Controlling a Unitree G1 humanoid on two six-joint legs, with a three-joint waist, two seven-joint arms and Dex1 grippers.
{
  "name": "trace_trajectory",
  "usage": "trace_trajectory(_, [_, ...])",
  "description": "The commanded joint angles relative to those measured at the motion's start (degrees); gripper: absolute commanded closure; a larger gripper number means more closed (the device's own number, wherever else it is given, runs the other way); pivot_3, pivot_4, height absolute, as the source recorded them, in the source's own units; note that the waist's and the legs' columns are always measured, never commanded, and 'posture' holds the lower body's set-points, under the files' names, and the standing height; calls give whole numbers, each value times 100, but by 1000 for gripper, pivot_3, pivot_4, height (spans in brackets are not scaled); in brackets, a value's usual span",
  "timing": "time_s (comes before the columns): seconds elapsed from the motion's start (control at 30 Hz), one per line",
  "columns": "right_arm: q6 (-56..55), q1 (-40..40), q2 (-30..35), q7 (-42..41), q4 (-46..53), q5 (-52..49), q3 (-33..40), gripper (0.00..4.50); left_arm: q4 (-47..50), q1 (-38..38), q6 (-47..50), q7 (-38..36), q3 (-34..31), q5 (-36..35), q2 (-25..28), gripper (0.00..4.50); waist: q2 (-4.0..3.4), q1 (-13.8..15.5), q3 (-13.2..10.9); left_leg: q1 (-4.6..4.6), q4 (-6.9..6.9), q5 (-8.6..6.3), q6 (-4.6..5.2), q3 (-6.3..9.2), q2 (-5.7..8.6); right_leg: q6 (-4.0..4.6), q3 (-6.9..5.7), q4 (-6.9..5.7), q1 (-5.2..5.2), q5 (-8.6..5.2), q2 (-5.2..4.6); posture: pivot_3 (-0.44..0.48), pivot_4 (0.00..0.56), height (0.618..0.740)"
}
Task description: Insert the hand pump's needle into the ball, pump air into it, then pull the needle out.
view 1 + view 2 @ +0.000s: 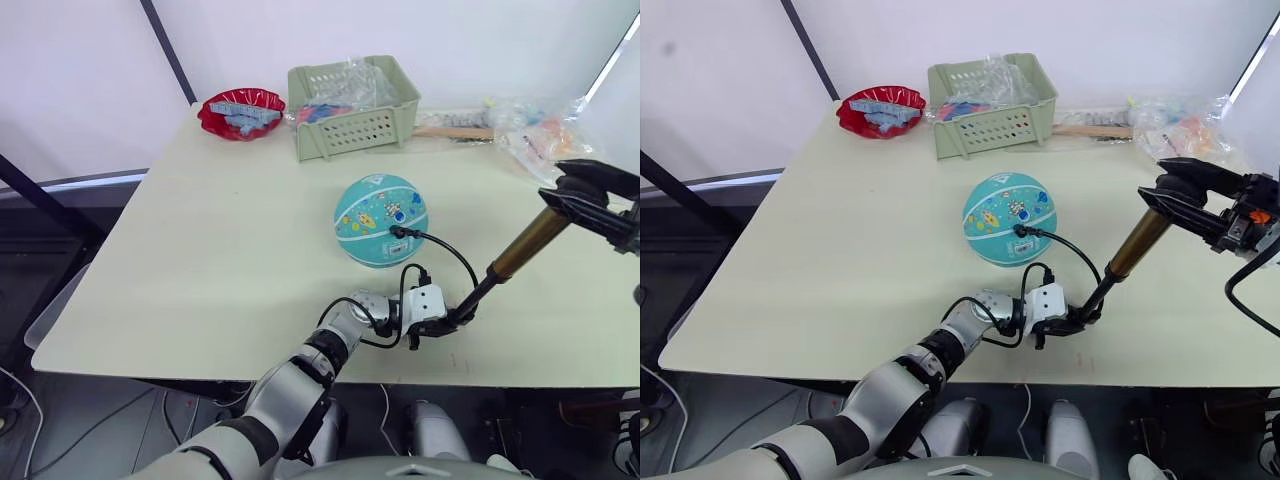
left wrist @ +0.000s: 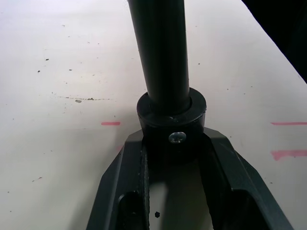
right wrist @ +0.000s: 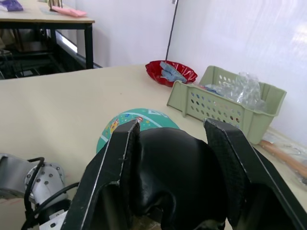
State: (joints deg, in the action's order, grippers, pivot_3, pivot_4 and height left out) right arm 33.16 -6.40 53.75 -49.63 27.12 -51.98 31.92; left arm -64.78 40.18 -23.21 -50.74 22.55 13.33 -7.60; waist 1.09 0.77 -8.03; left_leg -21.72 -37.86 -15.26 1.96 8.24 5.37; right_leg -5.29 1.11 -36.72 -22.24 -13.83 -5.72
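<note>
Now my left gripper (image 1: 1077, 322) pinches the hand pump (image 1: 1127, 258) foot on the desk (image 1: 840, 250), right gripper (image 1: 1185, 195) clamps its T-handle, needle (image 1: 1021, 230) in ball (image 1: 1007, 218)

On the table (image 1: 200, 260) I count one teal ball (image 1: 380, 220) near the middle, one hand pump (image 1: 515, 255) leaning at about four o'clock from it, and one needle (image 1: 396, 231) set into the ball's near side. Toward twelve o'clock stands one green basket (image 1: 352, 108), with one red bowl (image 1: 241, 112) at eleven o'clock. Two grippers are at work: the left gripper (image 1: 452, 322) and the right gripper (image 1: 585, 190).
</note>
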Motion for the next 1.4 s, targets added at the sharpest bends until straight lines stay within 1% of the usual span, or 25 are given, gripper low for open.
trace_trajectory(0.03, [-239, 319, -184, -22, 29, 648, -685, 2872, -345, -207, 172, -111, 229, 260, -2, 3546, 15, -2, 18, 7, 0, 0, 0, 2, -3, -8, -2, 0, 8, -5, 2, 0, 150, 740])
trace_trajectory(0.17, [-598, 574, -361, 9, -17, 1142, -1247, 2872, -335, -223, 188, -105, 225, 258, 11, 3546, 24, 2, 24, 11, -1, 0, -1, 5, -10, -11, -4, 0, 13, -7, 11, 0, 150, 740])
trace_trajectory(0.3, [-913, 862, -508, 31, -165, 1604, -1637, 2872, -323, -238, 184, -101, 228, 263, 28, 3546, 25, 8, 29, 10, 0, 0, -1, 7, -9, -8, -4, 2, 12, -6, 11, 0, 150, 740])
trace_trajectory(0.57, [-1344, 1031, -868, 183, -340, 2215, -2328, 2872, -304, -251, 184, -105, 245, 276, 38, 3546, 29, 6, 32, 10, 1, -1, -2, 11, -8, -9, -5, 2, 12, -8, 12, 0, 150, 740])
trace_trajectory(0.77, [-1425, 935, -966, 210, -433, 2379, -2427, 2872, -333, -208, 193, -115, 235, 273, 45, 3546, 28, 5, 31, 9, 1, -1, -2, 12, -8, -9, -5, 4, 12, -7, 13, 0, 150, 740])
trace_trajectory(0.9, [-1344, 787, -936, 238, -374, 2174, -2178, 2872, -342, -197, 192, -113, 230, 273, 60, 3546, 27, 5, 31, 10, 1, -1, -2, 12, -8, -9, -5, 3, 12, -8, 13, 0, 150, 740])
trace_trajectory(1.03, [-1084, 494, -797, 238, -188, 1583, -1536, 2872, -346, -192, 187, -125, 225, 270, 98, 3546, 15, 11, 18, 5, 0, 0, -2, 11, -7, -8, -5, 4, 10, -7, 11, 0, 150, 740])
trace_trajectory(1.17, [-807, 308, -647, 249, -77, 1215, -1131, 2872, -339, -198, 182, -127, 227, 267, 112, 3546, -6, 12, 3, -6, 1, 0, -1, 11, -6, 13, -4, 4, -3, 6, 10, 0, 150, 740])
trace_trajectory(1.27, [-569, 83, -390, 214, -72, 851, -691, 2872, -328, -229, 166, -148, 243, 276, 134, 3546, -11, 13, -8, -8, 1, 0, -1, 10, -4, 13, -3, 4, -4, 6, 8, 0, 150, 740])
trace_trajectory(1.4, [-134, -426, 93, 257, -213, 276, -62, 2872, -322, -250, 143, -173, 268, 292, 142, 3546, -28, 14, -33, -10, 0, 0, -1, 7, -3, 12, -4, 4, -4, 6, 5, 0, 150, 740])
